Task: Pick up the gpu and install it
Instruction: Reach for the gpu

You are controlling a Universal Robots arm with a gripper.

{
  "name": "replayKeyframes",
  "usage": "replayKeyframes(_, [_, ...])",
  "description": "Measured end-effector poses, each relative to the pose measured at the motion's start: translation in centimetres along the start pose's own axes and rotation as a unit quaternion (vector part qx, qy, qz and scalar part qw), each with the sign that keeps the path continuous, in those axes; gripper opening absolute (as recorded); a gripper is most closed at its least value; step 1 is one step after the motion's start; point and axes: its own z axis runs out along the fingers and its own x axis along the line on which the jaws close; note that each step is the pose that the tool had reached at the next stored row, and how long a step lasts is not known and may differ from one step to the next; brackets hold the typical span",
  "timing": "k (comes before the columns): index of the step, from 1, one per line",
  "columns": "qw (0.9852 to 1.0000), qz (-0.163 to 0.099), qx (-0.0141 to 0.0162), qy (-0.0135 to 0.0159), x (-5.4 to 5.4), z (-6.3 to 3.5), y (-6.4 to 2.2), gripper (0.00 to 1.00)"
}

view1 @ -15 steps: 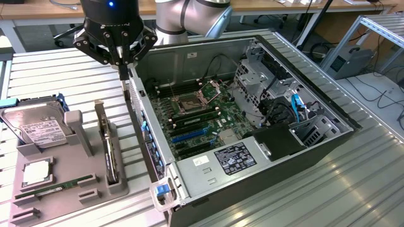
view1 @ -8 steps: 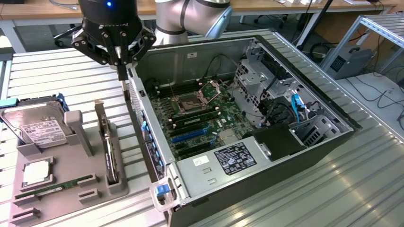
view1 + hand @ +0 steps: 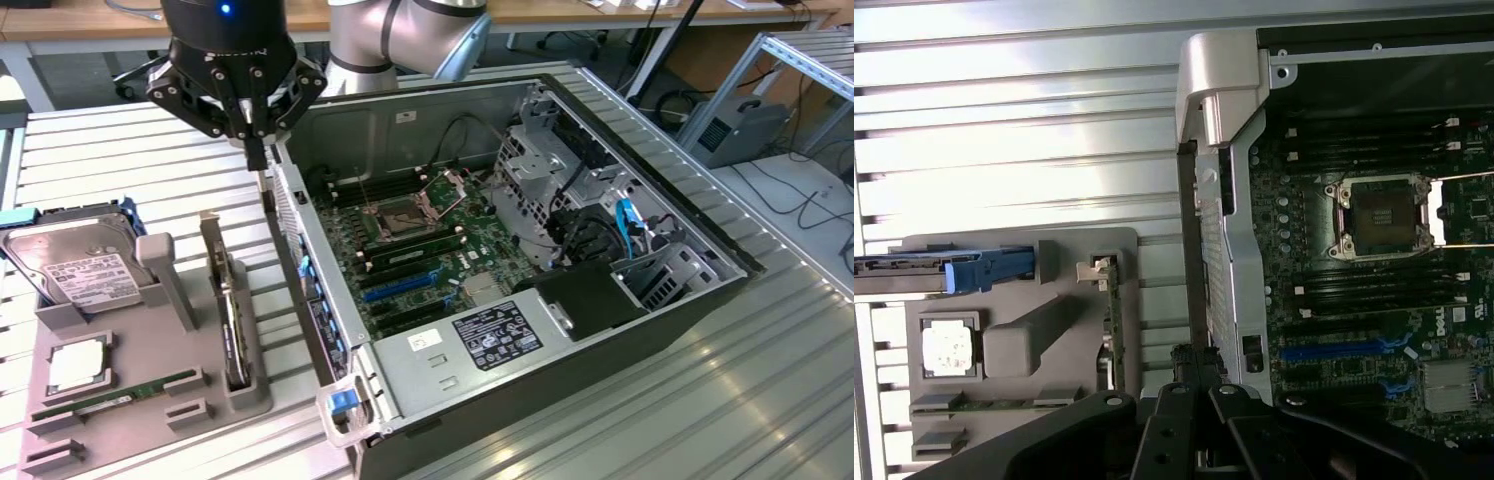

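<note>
The graphics card point(image 3: 235, 320) stands on edge in its slot at the grey tray's point(image 3: 147, 350) edge nearest the open computer case point(image 3: 400, 390), not yet picked up. The gripper point(image 3: 254, 160) hovers over the case's tray-side wall, fingers pinched together, holding nothing.

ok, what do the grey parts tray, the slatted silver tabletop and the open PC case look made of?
Grey parts tray: probably matte plastic, moulded or printed; uniform dull grey, blocky posts, no glare.
Slatted silver tabletop: likely aluminium; ribbed slats with bright streaky reflections.
Open PC case: seemingly bare sheet metal inside, pale grey with punched holes and folded edges; black outside.
</note>
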Motion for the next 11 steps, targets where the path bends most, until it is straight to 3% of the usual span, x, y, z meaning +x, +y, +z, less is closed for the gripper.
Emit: replayKeyframes(11, [1.0, 0.0, 0.0, 0.0, 0.39, -0.01, -0.03, 0.11])
